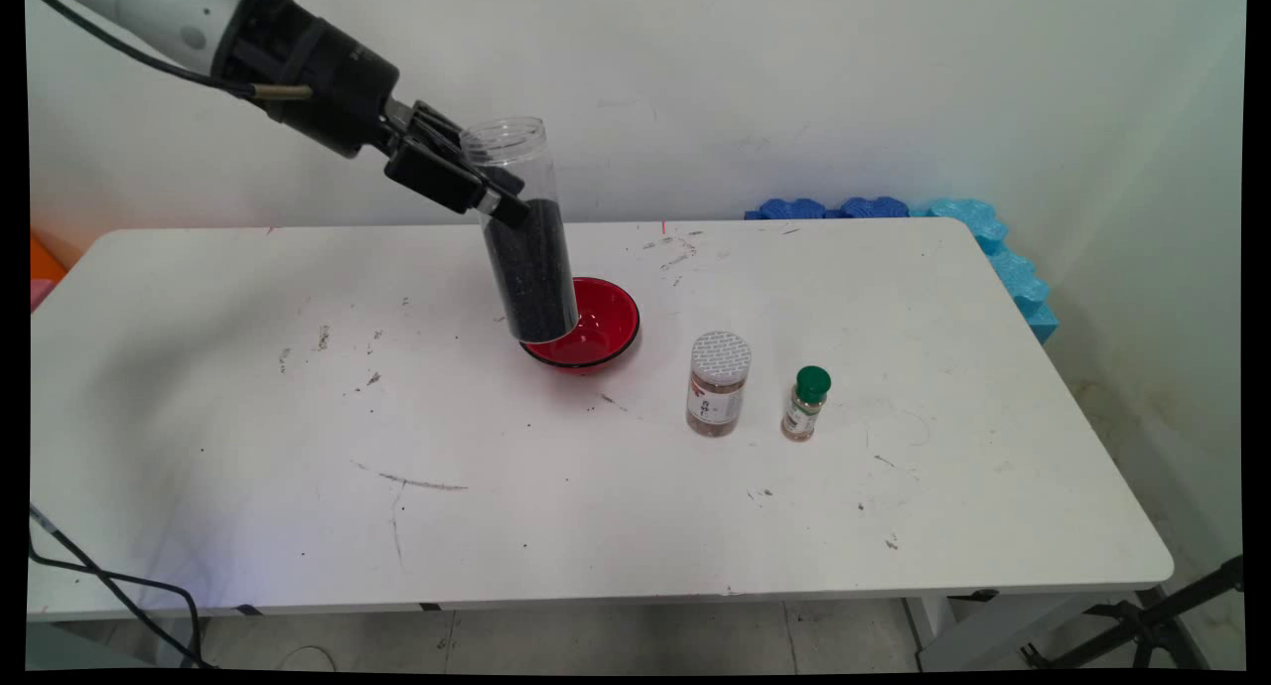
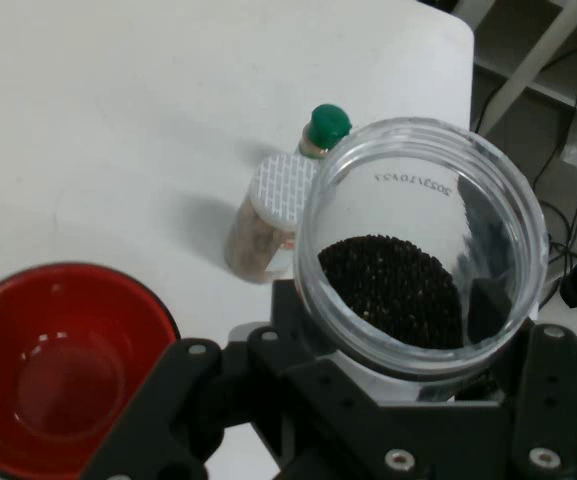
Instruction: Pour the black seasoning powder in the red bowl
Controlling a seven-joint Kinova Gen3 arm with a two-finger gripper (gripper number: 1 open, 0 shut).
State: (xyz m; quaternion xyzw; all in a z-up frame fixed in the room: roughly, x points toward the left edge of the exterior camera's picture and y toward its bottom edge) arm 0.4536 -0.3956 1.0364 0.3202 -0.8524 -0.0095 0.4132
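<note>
the gripper (image 1: 494, 197) is clamped on an open clear jar (image 1: 523, 233) of black grains, held nearly upright above the red bowl (image 1: 599, 328) – the bowl holds no grains yet. two capped spice jars (image 1: 717, 383) stand to its right on the table (image 1: 248, 447).

The jar (image 1: 523, 230) in the matt black gripper (image 1: 475, 191) looks like clear, smooth plastic with a threaded open mouth, and it is more than half full of a black, grainy, dull filling (image 2: 400, 290). The red bowl (image 1: 600, 326) is glossy and smooth inside, catching highlights, with a dark rim. Toward the tabletop's right edge, the spice jar (image 1: 717, 385) is clear with a white, embossed plastic-looking lid and a paper label, the small bottle (image 1: 804, 405) beside it has a smooth green plastic-looking cap, and the white tabletop (image 1: 298, 447) is matt, scuffed and scratched.
</note>
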